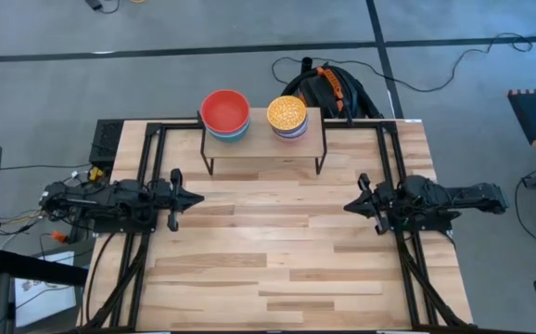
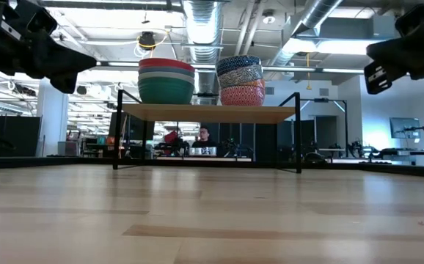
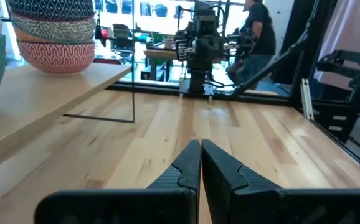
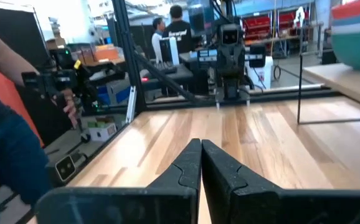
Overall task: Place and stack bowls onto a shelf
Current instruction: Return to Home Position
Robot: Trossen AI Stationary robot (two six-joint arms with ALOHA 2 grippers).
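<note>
The shelf [image 1: 263, 141] stands by its black legs at the table's far edge. On its top sit two stacks of bowls: one with a red bowl on top [image 1: 225, 111], over green and others [image 2: 166, 82], and one topped by the yellow-patterned bowl [image 1: 287, 115], with blue-patterned and pink-patterned bowls below [image 2: 241, 81]. My left gripper [image 1: 197, 198] hovers shut at the table's left side, pointing right. My right gripper [image 1: 349, 206] hovers shut at the right side, pointing left. Both are clear of the shelf and hold nothing.
Black metal frame rails [image 1: 147, 167] run along both sides of the table. A black and orange bag [image 1: 328, 88] lies on the floor behind the shelf. People stand in the room beyond the table [image 4: 174, 31]. Bare wooden tabletop [image 1: 277, 250] lies between the arms.
</note>
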